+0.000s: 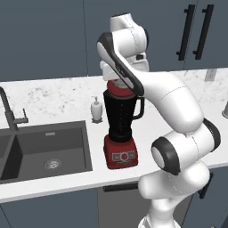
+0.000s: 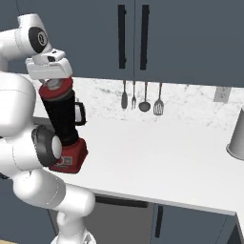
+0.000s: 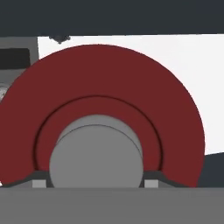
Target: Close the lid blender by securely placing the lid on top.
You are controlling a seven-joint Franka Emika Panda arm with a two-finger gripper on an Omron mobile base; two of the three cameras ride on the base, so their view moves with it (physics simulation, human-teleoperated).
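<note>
Where the arm bends over the white marble counter (image 1: 67, 95), I see the blender (image 1: 120, 129) standing upright just right of the dark sink (image 1: 44, 149), its black jar tapering down to the boxy red base, whose grey panel faces the front edge. The jar's handle points right in the left base view. The lid (image 1: 119, 89) sits at the mouth of the jar, a red disc right under the robot's white hand; from the right base view the lid (image 2: 55, 88) looks level on the rim, though I cannot tell from here whether it is fully seated. In the hand view the lid (image 3: 105, 109) lies close under the camera, with its paler grey centre cap between the two finger tips at the bottom. The fingers (image 3: 95, 183) stand on either side of that cap, touching it or very nearly so; I cannot tell whether they are pressed onto it or slack. A small white soap dispenser (image 1: 96, 109) stands just left of the jar, behind the sink. A dark tap (image 1: 11, 113) rises at the sink's left. Four utensils (image 2: 141, 97) hang on the wall to the right of the blender, and a grey canister (image 2: 237, 133) stands at the counter's far right.
</note>
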